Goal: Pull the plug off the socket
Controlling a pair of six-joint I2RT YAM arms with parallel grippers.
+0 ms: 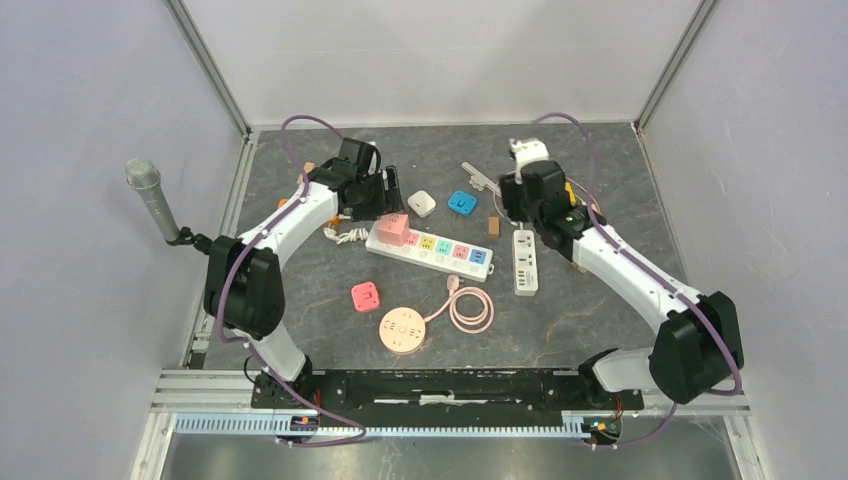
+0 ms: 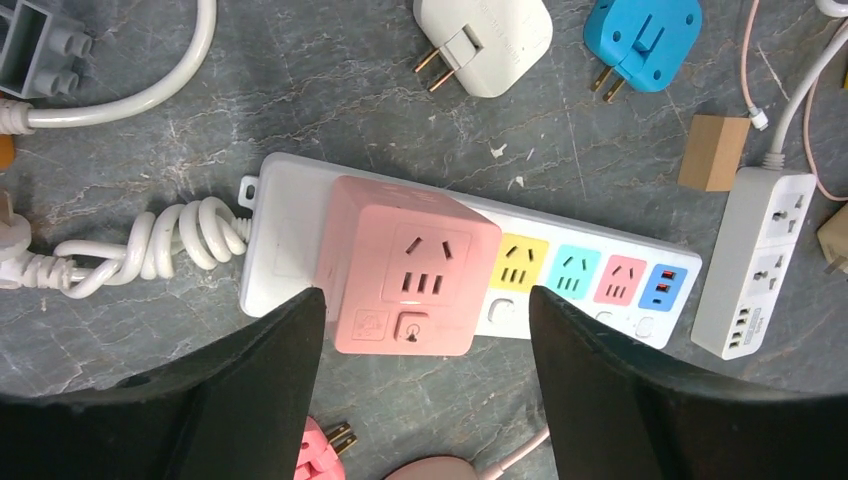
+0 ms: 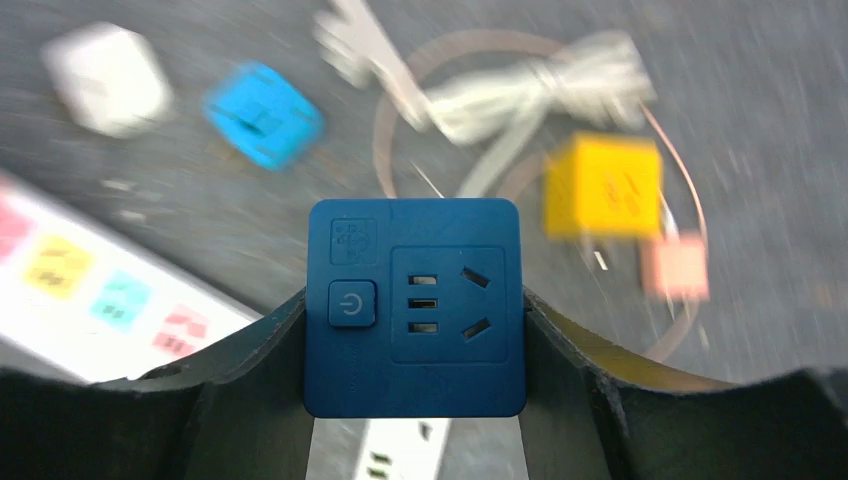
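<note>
Two arms are mine, and they reach out over the gray table (image 1: pixel 560 330). My left arm (image 1: pixel 290 225) bends in from the left side and my right arm (image 1: pixel 620 265) from the right side.

The biggest thing on the table is the long white strip (image 1: pixel 430 250) (image 2: pixel 290 230) with colored holes. It lies between my arms. A shorter white strip (image 1: pixel 525 262) (image 2: pixel 755 260) sits just to its right and points the other way. Closer to me lies a round pink socket (image 1: pixel 402 330) with a pink cord (image 1: pixel 470 308) curled beside it.

The pink cube (image 1: pixel 393 229) (image 2: pixel 415 280) is the plug. It sits stuck in the left end of the long white strip. My left gripper (image 1: pixel 385 200) (image 2: pixel 425 300) hangs right over it. Its jaws are wide, with one finger on each side of the pink cube. I see a gap at the right finger. At the left finger I cannot tell if it touches.

My right gripper (image 1: pixel 525 195) (image 3: pixel 413 300) is above the far end of the shorter white strip. Its jaws are closed on a dark blue cube (image 3: pixel 415 310), pressing both of its sides and holding it up off the table.

A white plug (image 1: pixel 421 203) (image 2: pixel 490 40) and a light blue plug (image 1: pixel 462 202) (image 2: pixel 645 40) lie side by side behind the long white strip. A small pink plug (image 1: pixel 365 296) lies in front of it. A little wood block (image 1: pixel 493 227) (image 2: pixel 712 152) sits between the two strips.
</note>
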